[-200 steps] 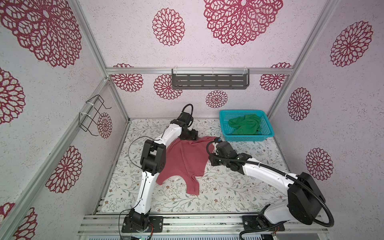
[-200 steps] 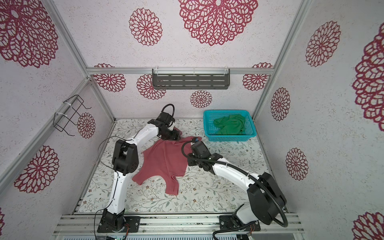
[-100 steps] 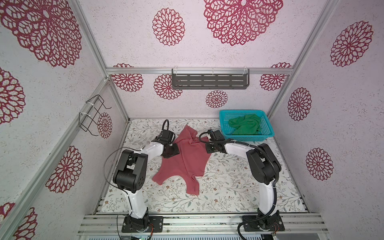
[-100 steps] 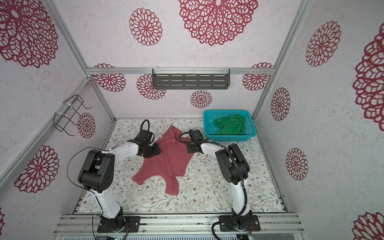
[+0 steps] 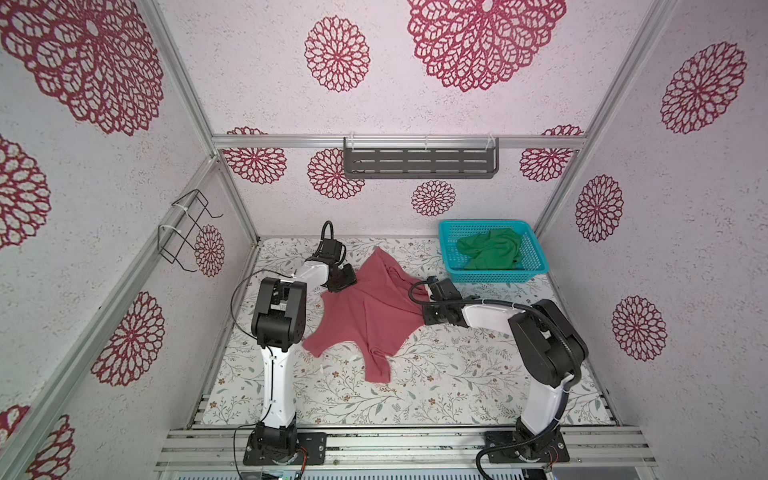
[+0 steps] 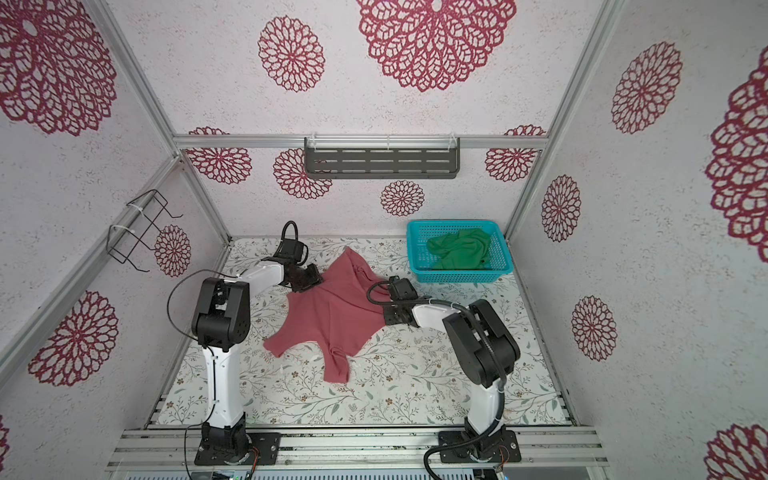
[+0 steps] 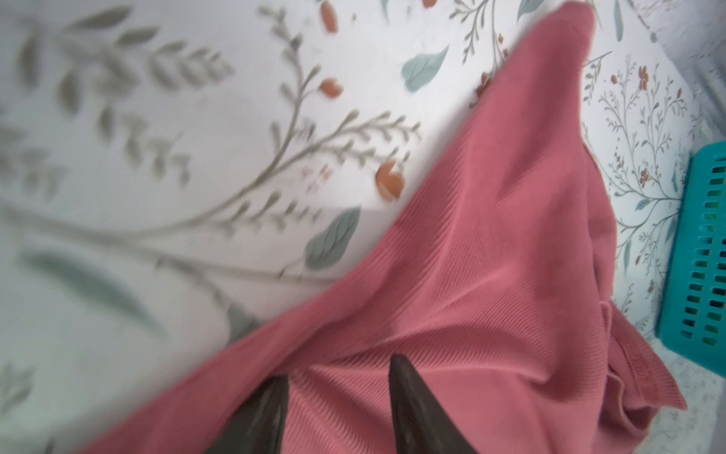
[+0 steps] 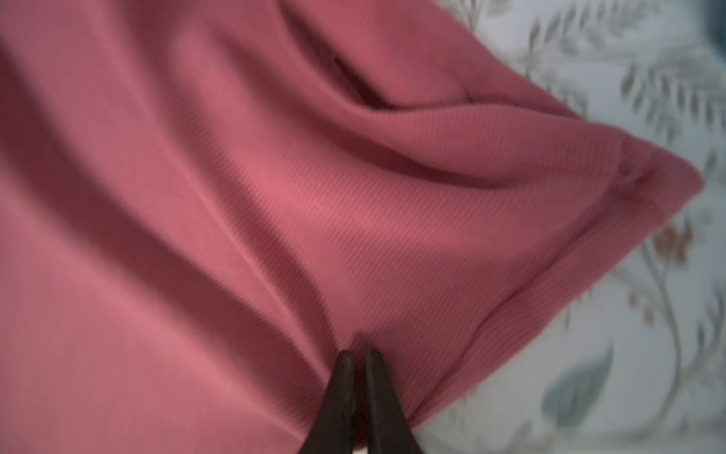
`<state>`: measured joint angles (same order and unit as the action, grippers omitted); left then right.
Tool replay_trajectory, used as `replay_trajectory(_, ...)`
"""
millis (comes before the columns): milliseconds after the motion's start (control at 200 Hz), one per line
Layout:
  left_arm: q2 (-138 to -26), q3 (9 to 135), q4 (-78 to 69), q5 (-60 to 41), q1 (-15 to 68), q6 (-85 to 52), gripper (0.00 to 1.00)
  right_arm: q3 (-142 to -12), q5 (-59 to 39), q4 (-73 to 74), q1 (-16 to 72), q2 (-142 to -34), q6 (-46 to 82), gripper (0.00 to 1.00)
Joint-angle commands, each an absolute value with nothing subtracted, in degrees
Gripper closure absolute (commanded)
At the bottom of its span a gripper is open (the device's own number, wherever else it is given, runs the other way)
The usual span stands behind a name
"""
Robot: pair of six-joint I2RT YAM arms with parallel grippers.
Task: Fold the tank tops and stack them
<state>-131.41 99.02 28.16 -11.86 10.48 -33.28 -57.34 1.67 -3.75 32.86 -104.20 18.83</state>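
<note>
The pink tank top [image 5: 374, 316] [image 6: 332, 320] lies crumpled and spread out mid-table. My left gripper [image 5: 345, 279] [image 6: 309, 279] sits low on its far left edge. In the left wrist view the left gripper [image 7: 338, 369] is open, its fingers [image 7: 408, 393] partly apart and pressed onto the pink cloth [image 7: 491, 255], a strip of it between them. My right gripper [image 5: 422, 311] [image 6: 384, 316] is at the top's right edge, shut on a pinch of pink cloth [image 8: 275, 196], folds running out from the right gripper [image 8: 357, 353]. The green tank top [image 5: 490, 253] [image 6: 459, 251] lies bunched in the basket.
The turquoise mesh basket [image 5: 494, 276] [image 6: 419, 232] [image 7: 707, 255] stands at the back right, close behind the right arm. A grey shelf [image 5: 419, 162] hangs on the back wall and a wire rack [image 5: 183, 232] on the left wall. The floral table [image 5: 415, 395] stretches toward the front rail.
The right gripper has come down onto the pink top's right edge and closed on it. The left jaws have narrowed over the left edge.
</note>
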Motion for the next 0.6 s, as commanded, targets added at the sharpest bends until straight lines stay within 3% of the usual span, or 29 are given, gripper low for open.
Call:
replay_trajectory(0, -139.15, 107.78, 38.49, -13.90, 11.07, -27.94, 0.53, -51.80, 0.47, -11.74, 37.18, -99.37, 26.28, 0.89)
replay_trajectory(160, -147.22, 125.59, 46.56, -16.85, 12.80, -20.60, 0.51, -48.39, -6.59, -10.36, 47.51, -93.52, 37.10, 0.85)
replay_trajectory(295, -147.95, 136.70, 55.32, -17.88, 13.45, -13.18, 0.37, -51.00, 0.20, -17.72, 48.57, -87.04, 37.09, 0.78)
replay_trajectory(465, -129.68, 121.14, 49.61, -12.46, 13.45, -11.70, 0.19, -55.24, 6.19, -24.64, 43.51, -84.02, 30.38, 0.77)
replay_trajectory(590, -113.43, 103.14, 46.00, -6.93, 13.60, -18.26, 0.16, -56.57, 4.97, -22.68, 39.37, -85.49, 27.36, 0.77)
